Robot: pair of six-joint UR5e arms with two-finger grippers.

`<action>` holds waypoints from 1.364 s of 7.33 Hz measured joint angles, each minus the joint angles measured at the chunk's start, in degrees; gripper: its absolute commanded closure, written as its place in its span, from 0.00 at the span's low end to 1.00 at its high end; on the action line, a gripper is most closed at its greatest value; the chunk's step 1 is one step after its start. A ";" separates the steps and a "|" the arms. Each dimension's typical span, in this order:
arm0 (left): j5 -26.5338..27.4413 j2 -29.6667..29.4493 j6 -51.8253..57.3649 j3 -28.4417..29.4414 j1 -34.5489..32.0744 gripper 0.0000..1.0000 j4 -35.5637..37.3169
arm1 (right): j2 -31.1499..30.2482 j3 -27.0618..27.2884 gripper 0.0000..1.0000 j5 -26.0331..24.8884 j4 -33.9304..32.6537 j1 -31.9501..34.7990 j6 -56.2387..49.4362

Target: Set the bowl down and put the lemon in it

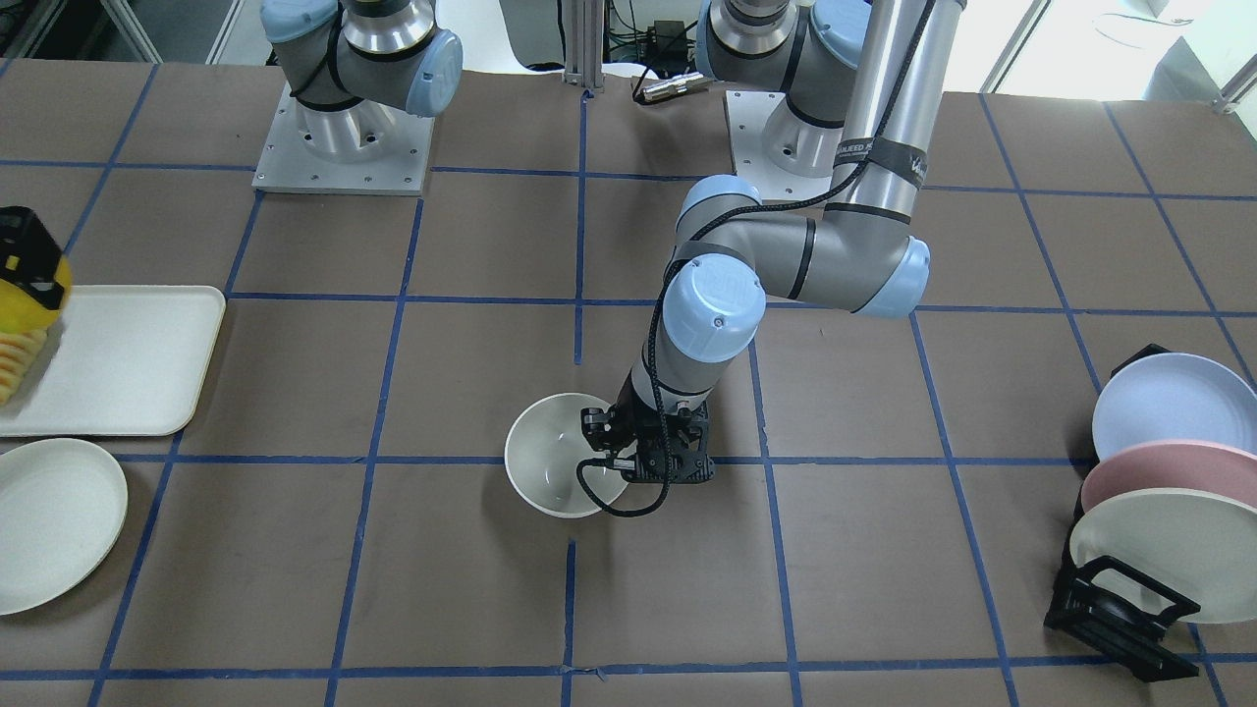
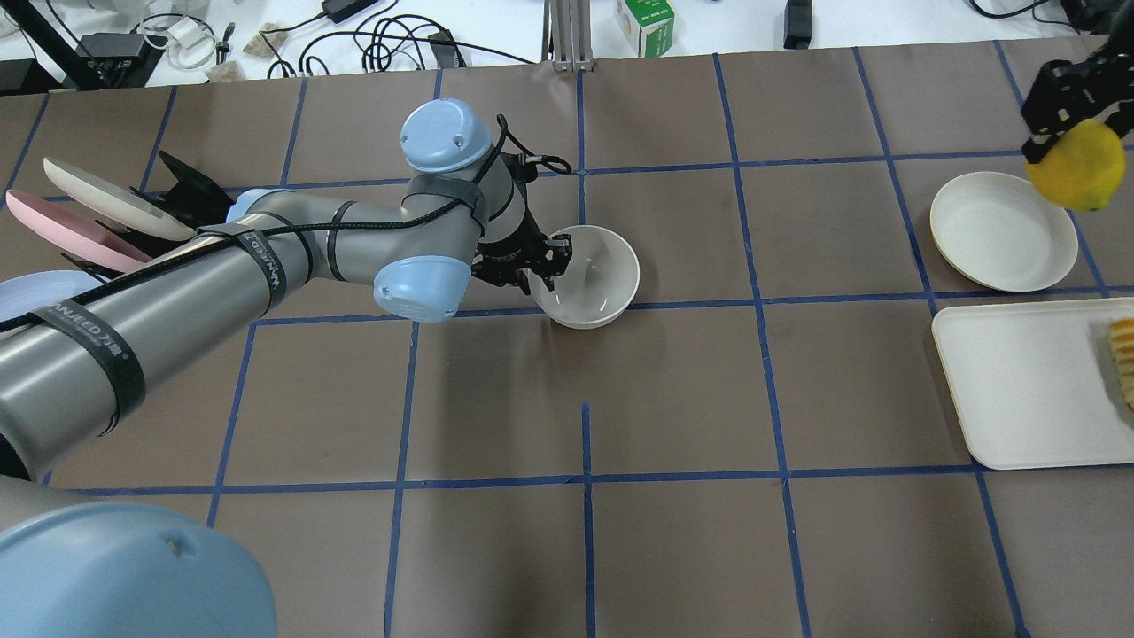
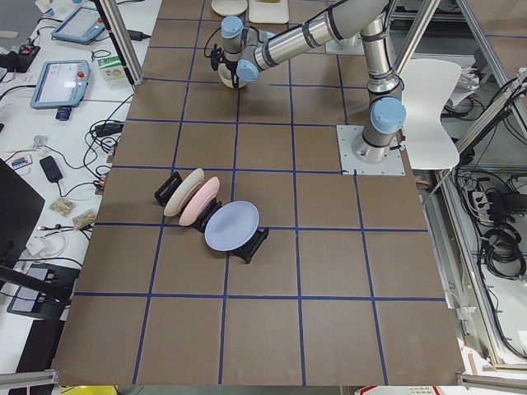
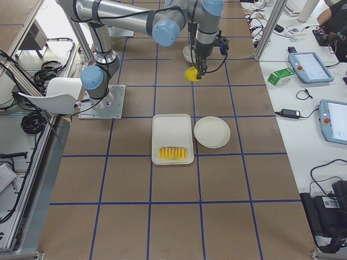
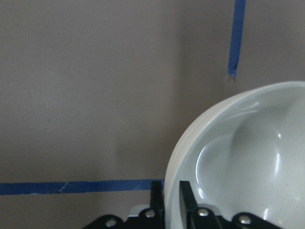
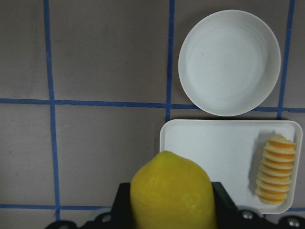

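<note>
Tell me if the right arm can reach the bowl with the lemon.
Probably yes: the right gripper holds the lemon aloft, open table lies between, and the left gripper pinches only the left-hand rim of the bowl.

Overhead view: bowl centre; plate rack left edge; plate upper right, tray below it, bread roll on tray.

Below and ahead of the right jaws, on the brown tabletop, a shallow cream plate lies just beside a white tray carrying a ridged golden bread roll. Well apart from the left jaws, a black rack holds three pastel plates.
</note>
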 measured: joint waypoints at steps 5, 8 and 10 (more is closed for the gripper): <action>5.75 13.36 18.61 14.69 11.55 0.00 -33.57 | 4.88 -1.02 0.72 4.86 -7.21 23.24 31.27; 8.51 21.12 21.63 17.32 14.77 0.00 -42.43 | 11.47 -2.26 0.72 4.79 -15.44 34.11 43.22; 8.04 21.33 21.20 16.57 14.98 0.00 -41.41 | 16.41 -1.95 0.73 4.25 -20.19 36.79 43.23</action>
